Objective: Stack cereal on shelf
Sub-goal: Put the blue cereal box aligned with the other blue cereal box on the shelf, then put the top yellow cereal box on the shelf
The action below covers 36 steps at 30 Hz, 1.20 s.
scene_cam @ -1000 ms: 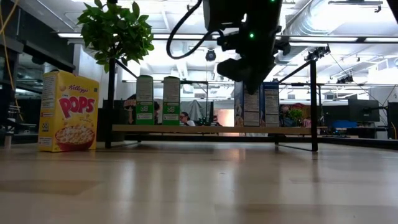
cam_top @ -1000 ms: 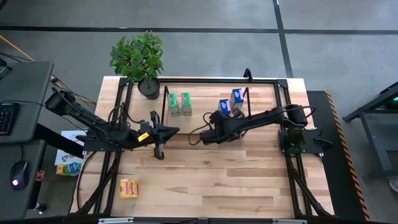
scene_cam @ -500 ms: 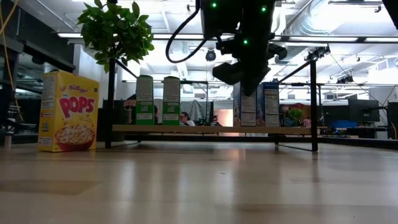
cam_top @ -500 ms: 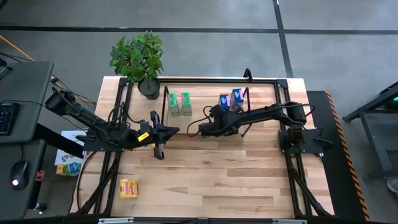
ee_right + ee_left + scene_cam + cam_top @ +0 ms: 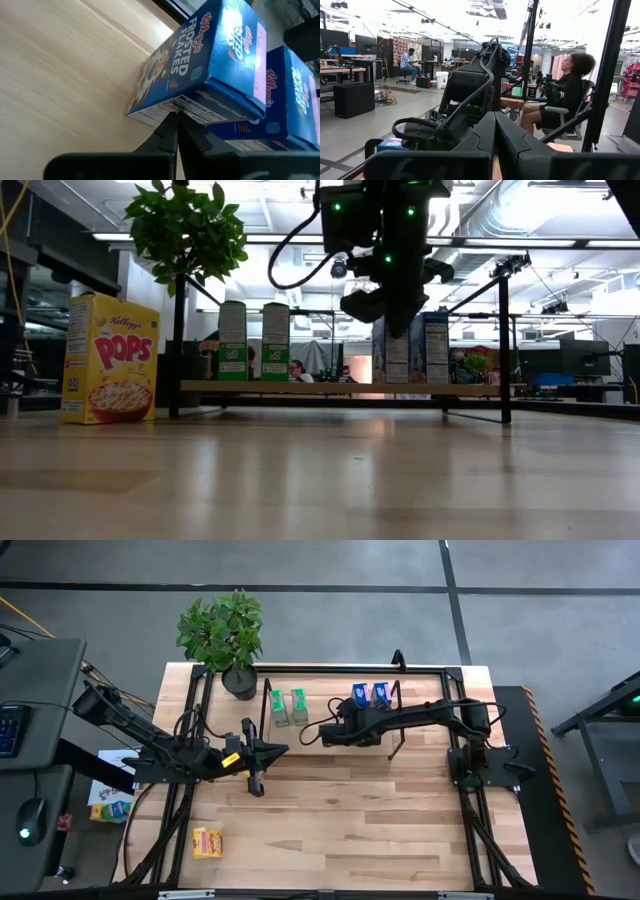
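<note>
Right fingers [image 5: 322,735] (together) now nearer blue boxes [image 5: 369,695], beside shelf [image 5: 330,712] edge.

Blue cereal boxes [image 5: 369,694], green boxes [image 5: 289,706]

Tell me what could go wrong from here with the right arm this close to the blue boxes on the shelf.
1. The right gripper, shut, sits against the nearer blue box; further pushing could tip it into the second blue box beside it.
2. The right arm hangs among the shelf rods, so a careless retreat might snag one.
3. The yellow box lies far off near the table's front-left corner, a long reach from the shelf.
</note>
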Each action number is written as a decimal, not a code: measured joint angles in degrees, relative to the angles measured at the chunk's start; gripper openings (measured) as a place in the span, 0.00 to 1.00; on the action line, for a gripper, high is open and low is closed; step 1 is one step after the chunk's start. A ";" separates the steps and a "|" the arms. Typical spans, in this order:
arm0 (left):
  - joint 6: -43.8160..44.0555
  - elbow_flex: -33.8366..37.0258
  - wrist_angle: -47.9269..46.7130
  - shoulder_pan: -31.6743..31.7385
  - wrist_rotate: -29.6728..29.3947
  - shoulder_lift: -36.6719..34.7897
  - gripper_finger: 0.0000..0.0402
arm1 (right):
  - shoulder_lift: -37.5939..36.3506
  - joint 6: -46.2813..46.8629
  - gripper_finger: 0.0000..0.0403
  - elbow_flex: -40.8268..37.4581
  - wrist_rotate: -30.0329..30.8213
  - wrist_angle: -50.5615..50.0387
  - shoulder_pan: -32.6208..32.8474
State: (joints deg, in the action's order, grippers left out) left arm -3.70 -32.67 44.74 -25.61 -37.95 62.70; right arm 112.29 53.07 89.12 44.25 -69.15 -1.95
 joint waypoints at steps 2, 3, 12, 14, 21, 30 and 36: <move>0.00 0.00 -0.35 -0.06 0.00 0.00 0.00 | -0.18 -0.99 0.00 0.00 -0.18 -1.94 0.44; -0.02 0.00 -0.65 -0.24 -0.03 0.00 0.00 | -0.39 -0.98 0.00 0.05 -0.16 -3.37 1.01; -4.96 -0.02 -3.40 -3.68 -3.77 -3.17 0.00 | -7.04 3.57 0.00 -0.04 2.20 -19.11 6.99; -5.59 -0.02 -5.14 -4.79 -5.70 -4.05 0.00 | -9.24 4.35 0.00 -0.04 2.32 -20.76 8.06; -6.09 -0.02 -9.31 -8.92 -9.36 -7.18 0.00 | -18.50 3.44 0.00 -5.11 3.54 -16.37 12.08; -10.14 -0.02 -10.36 -12.10 -11.96 -8.72 0.00 | -43.64 -9.42 0.00 -32.84 -1.00 26.21 21.70; -9.97 -0.05 -10.52 -11.96 -12.75 -8.72 0.00 | -54.70 -29.89 0.00 -50.51 3.49 68.03 27.43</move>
State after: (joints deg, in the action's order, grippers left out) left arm -13.67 -32.71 34.22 -37.56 -50.71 53.98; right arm 57.59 23.18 38.61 47.74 -1.12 25.48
